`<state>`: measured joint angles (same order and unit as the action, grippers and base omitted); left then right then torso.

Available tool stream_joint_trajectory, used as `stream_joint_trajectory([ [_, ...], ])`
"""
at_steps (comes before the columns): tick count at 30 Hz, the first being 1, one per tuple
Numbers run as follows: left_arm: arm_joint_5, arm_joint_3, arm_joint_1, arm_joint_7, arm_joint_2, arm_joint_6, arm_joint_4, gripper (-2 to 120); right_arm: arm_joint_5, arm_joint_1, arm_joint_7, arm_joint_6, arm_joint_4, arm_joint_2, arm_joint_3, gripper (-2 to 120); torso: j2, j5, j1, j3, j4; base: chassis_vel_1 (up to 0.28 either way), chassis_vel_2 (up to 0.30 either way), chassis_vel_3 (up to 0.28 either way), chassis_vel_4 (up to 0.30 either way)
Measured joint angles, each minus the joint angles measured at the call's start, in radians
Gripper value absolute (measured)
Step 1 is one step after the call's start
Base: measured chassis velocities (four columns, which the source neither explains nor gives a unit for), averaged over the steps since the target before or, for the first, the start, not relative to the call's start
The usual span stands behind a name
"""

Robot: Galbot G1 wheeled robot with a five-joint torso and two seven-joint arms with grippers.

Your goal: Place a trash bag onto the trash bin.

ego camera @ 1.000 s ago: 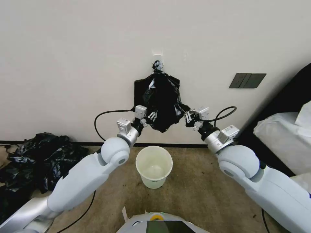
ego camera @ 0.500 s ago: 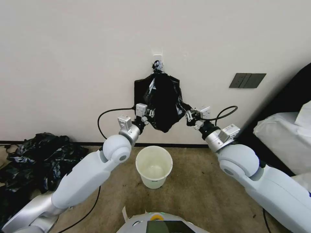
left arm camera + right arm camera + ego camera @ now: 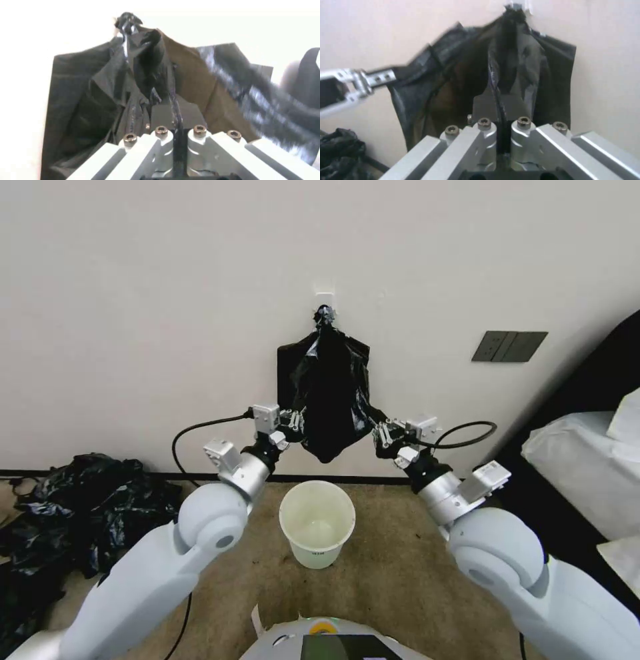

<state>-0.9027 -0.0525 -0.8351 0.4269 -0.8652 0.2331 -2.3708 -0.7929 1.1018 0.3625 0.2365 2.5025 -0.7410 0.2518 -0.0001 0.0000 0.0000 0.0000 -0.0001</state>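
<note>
**Both arms raised, pincers pinched shut**

The white left arm rises from the lower left, elbow bent, its silver wrist angled up and inward. The left pincer (image 3: 294,421) sits at the left lower edge of the thin, glossy black plastic trash bag (image 3: 328,393), its silver fingers (image 3: 166,112) pressed together on a fold of film. The white right arm mirrors this from the lower right, its forearm slanting up and inward. The right pincer (image 3: 380,433) grips the bag's right lower edge, fingers (image 3: 488,105) closed with plastic caught between them. Black cables loop from both wrists.
</note>
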Motion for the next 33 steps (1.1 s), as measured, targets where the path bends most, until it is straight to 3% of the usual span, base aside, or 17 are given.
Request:
stream_joint_trajectory([
  [9, 0.007, -0.037, -0.086, -0.001, -0.001, -0.009, -0.042, 0, 0.001, 0.087, 0.001, -0.013, 0.000, -0.053, 0.027, 0, 0.000, 0.0000, 0.000, 0.000, 0.0000, 0.000, 0.000, 0.000, 0.000],
  [21, 0.078, -0.063, -0.225, -0.016, -0.015, -0.012, -0.080, 0, 0.015, 0.140, -0.004, -0.043, -0.002, -0.068, 0.035, 0, 0.000, -0.0001, 0.000, 0.000, 0.0002, 0.000, 0.000, 0.000, 0.000],
  [33, 0.101, -0.067, -0.250, -0.025, -0.024, -0.024, -0.081, 0, 0.018, 0.211, -0.005, -0.050, -0.002, -0.116, 0.018, 0, 0.000, -0.0001, 0.000, 0.000, 0.0001, 0.000, 0.000, 0.000, 0.000],
])
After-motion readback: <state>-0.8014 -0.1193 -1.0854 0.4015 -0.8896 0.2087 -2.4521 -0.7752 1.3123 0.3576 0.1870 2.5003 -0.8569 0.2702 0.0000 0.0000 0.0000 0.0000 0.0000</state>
